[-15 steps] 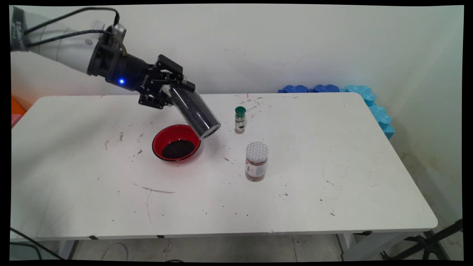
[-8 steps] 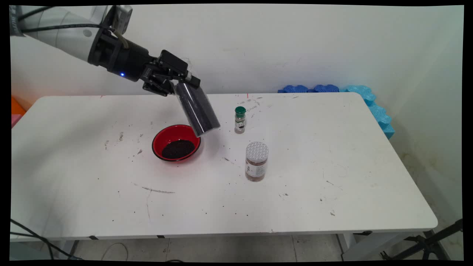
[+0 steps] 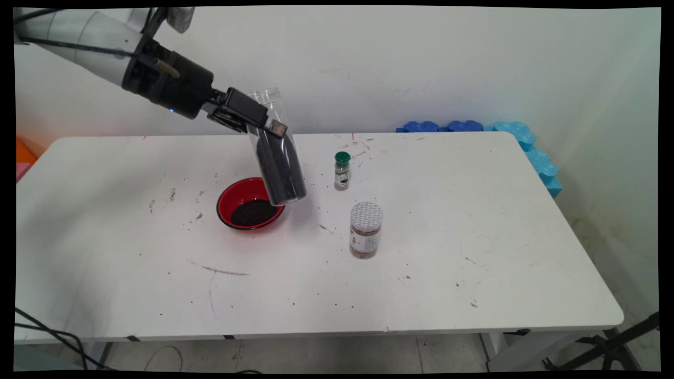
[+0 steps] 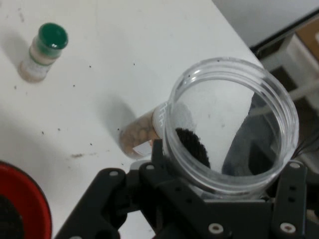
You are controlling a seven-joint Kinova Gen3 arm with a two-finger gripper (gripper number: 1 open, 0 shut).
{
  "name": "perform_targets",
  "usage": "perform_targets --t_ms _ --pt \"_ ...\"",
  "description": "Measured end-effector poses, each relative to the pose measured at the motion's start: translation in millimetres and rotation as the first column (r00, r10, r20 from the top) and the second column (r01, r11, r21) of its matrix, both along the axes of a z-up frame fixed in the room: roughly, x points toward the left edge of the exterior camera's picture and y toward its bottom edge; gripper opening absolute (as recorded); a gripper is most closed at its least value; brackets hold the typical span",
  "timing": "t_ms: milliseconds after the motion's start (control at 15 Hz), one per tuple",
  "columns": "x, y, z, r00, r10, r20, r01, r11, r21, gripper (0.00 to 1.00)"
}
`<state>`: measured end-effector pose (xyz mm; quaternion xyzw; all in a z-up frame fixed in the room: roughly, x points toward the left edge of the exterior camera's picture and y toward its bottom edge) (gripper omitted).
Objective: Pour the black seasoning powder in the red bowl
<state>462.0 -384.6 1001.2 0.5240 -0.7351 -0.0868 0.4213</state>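
Clear plastic jar (image 3: 276, 152), open-mouthed and partly filled with a dark granular stuff, is clamped between the two fingers of the black gripper (image 3: 251, 117) near its mouth. It hangs tilted in the air, mouth toward the upper left and base low, its base in front of the right rim of the red bowl (image 3: 238, 196) in the main view. The hand view looks straight into the jar's round mouth (image 4: 232, 127), with some dark grains lying inside.

No writing on the jars can be read; the brown jar's label carries small print too fine to make out.

The white table (image 3: 474, 252) is scuffed and speckled with dark crumbs and a long grey streak near the front. A plain pale wall stands behind it, with blue foam pieces (image 3: 518, 142) along the far right corner.

The red bowl holds a heap of the same dark grains. To the right of the held jar stands a small spice bottle (image 3: 342, 171) with a green cap, upright. Nearer the front stands a brown-filled jar (image 3: 365, 230) with a silvery patterned lid, also upright, apart from the others.
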Motion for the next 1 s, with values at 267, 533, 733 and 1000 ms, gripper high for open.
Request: perform_targets --t_ms 267,533,733,1000 --pt "-8.1 8.6 3.9 0.986 -0.141 0.094 0.152 0.981 -0.121 0.00" --pt "-15.0 12.7 8.3 0.964 -0.215 0.157 0.244 0.948 -0.202 0.00" --pt "-21.8 16.5 13.3 0.946 -0.259 0.193 0.304 0.915 -0.265 0.00" --pt "-26.7 21.2 15.8 0.928 -0.289 0.235 0.354 0.882 -0.312 0.00"
